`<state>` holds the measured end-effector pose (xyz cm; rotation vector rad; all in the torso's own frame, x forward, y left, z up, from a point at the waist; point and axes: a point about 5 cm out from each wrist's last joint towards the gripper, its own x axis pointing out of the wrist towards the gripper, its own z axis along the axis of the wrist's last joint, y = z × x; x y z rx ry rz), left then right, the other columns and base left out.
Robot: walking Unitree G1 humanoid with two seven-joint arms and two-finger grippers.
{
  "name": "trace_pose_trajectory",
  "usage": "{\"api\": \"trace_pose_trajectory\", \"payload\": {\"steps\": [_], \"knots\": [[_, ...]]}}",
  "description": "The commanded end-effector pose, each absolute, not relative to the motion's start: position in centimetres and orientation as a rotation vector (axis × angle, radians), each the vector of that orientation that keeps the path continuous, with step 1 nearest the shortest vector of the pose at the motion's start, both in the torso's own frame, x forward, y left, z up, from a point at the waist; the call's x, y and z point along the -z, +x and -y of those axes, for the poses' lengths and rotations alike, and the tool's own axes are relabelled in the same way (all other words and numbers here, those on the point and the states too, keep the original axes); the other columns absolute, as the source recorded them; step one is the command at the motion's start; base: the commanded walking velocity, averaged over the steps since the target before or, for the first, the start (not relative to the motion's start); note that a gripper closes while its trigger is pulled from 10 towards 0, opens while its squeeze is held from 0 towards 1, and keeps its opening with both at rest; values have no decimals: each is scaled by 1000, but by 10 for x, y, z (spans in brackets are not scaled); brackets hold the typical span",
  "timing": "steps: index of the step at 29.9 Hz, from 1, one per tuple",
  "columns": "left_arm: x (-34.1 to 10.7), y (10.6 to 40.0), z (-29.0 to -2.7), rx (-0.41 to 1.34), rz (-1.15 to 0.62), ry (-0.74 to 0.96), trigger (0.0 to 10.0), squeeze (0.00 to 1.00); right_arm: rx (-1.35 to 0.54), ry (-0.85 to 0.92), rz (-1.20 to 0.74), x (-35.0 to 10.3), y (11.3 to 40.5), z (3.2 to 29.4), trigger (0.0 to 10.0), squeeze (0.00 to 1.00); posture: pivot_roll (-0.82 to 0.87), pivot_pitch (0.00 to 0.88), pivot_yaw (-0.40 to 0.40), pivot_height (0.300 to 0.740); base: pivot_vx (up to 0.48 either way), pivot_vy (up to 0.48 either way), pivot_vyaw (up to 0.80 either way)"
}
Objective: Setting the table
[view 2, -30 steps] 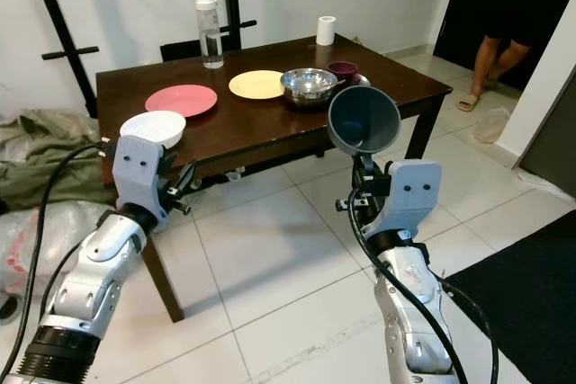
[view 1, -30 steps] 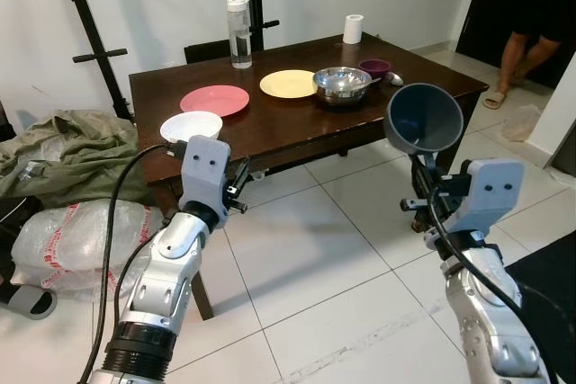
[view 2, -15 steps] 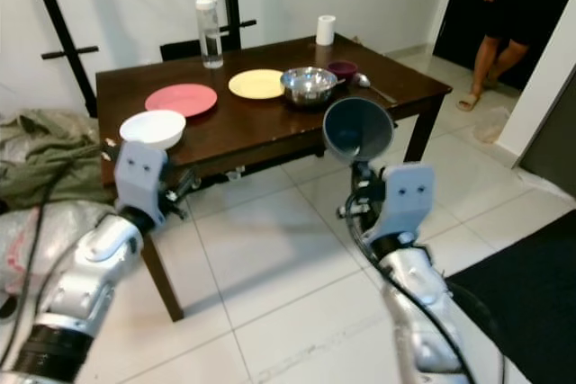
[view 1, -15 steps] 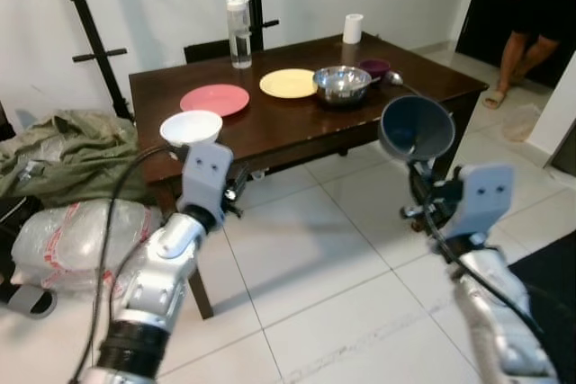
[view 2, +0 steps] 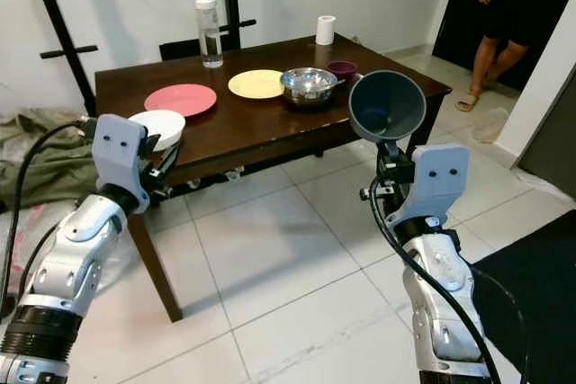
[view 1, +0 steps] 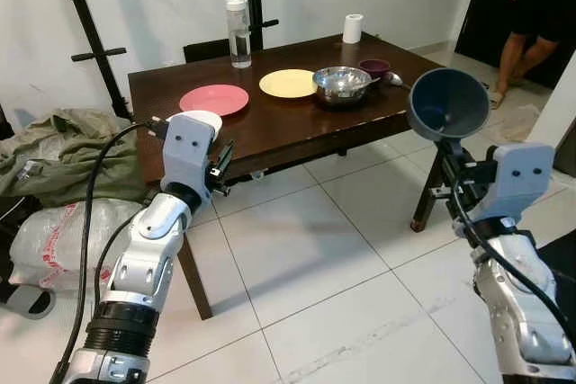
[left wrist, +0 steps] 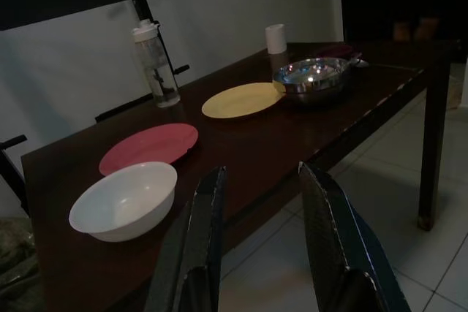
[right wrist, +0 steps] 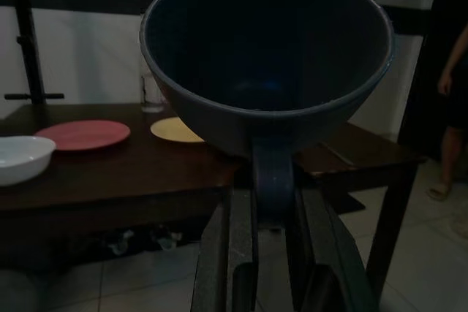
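On my left, the left gripper [left wrist: 256,253] was empty, its fingers spread, held at the near corner of the table [view 1: 297,132] just short of the white bowl [view 1: 200,120]. That bowl sat near the table's front edge, with the pink plate [view 1: 214,98] behind it, then the yellow plate [view 1: 288,84], the steel bowl [view 1: 342,84] and a small purple bowl [view 1: 374,66] toward the far right. A bottle [view 1: 239,33] and a paper roll [view 1: 353,28] stood along the back edge.

To the right, the right gripper [right wrist: 267,235] was clamped on the handle of the blue cup [view 2: 387,106], carrying it off the table, level with the right-hand end and tipped so its mouth faced me. I judged the cup rigid and light, probably smooth plastic or glazed ware; pinched by one narrow handle, it could swivel between the fingers if I swung the arm fast. For a steadier hold I would grip the handle close to the cup wall. A person [view 1: 531,6] stood in the doorway beyond.
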<state>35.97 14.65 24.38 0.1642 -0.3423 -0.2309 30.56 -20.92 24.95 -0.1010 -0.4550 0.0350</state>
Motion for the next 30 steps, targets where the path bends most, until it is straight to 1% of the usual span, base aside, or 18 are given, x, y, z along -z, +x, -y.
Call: {"api": "trace_pose_trajectory", "payload": {"steps": [1,2,6,8,9,11,16,17,18,19,21,22,24,26,27,28,29,30], "knots": [[-246,361,-153,196,351,148,10000,0,-49,-65,430,-244,310,203,10000,0,-45,42,96,740,0,0,0],[-245,362,-154,182,349,143,10000,0,-44,-52,405,-238,313,203,10000,0,-45,42,96,740,0,0,0],[-249,366,-154,164,352,108,10000,0,48,-40,505,-262,306,215,10000,0,-58,42,99,740,0,0,0],[-249,366,-153,172,349,103,10000,0,74,-37,506,-262,306,221,10000,0,-58,42,99,740,0,0,0],[-242,366,-149,185,327,124,10000,0,102,-62,453,-249,305,229,10000,0,-64,44,105,740,0,0,0],[-237,363,-144,211,321,137,10000,0,63,-85,412,-237,303,224,10000,0,-61,42,104,740,0,0,0],[-228,360,-141,243,302,170,10000,0,20,-115,390,-229,302,215,10000,0,-61,40,102,740,0,0,0],[-224,359,-140,276,299,234,10000,0,4,-141,378,-227,303,212,10000,0,-61,40,102,740,0,0,0],[-228,360,-138,351,312,329,10000,0,4,-182,371,-228,305,212,10000,0,-45,45,100,740,0,0,0],[-239,369,-138,440,294,444,10000,0,25,-222,357,-232,311,216,10000,0,-25,49,102,740,0,0,0],[-244,377,-137,504,250,492,10000,0,42,-231,354,-234,314,220,10000,0,-19,54,102,740,0,0,0],[-244,377,-137,504,250,492,10000,0,42,-231,354,-234,314,220,10000,0,-19,54,102,740,0,0,0],[-234,379,-138,530,203,546,10000,0,38,-275,343,-232,314,222,10000,0,-49,61,109,740,0,0,0],[-234,377,-140,524,207,519,10000,0,34,-251,357,-237,313,222,10000,0,-58,65,111,740,0,0,0],[-236,376,-141,509,214,441,10000,0,31,-239,376,-243,312,222,10000,0,-74,67,112,740,0,0,0],[-236,376,-141,509,214,441,10000,0,31,-239,376,-243,312,222,10000,0,-74,67,112,740,0,0,0],[-237,376,-141,489,223,385,10000,0,34,-230,384,-246,312,223,10000,0,-73,59,112,740,0,0,0],[-237,376,-141,489,223,385,10000,0,34,-230,384,-246,312,223,10000,0,-73,59,112,740,0,0,0]]}}
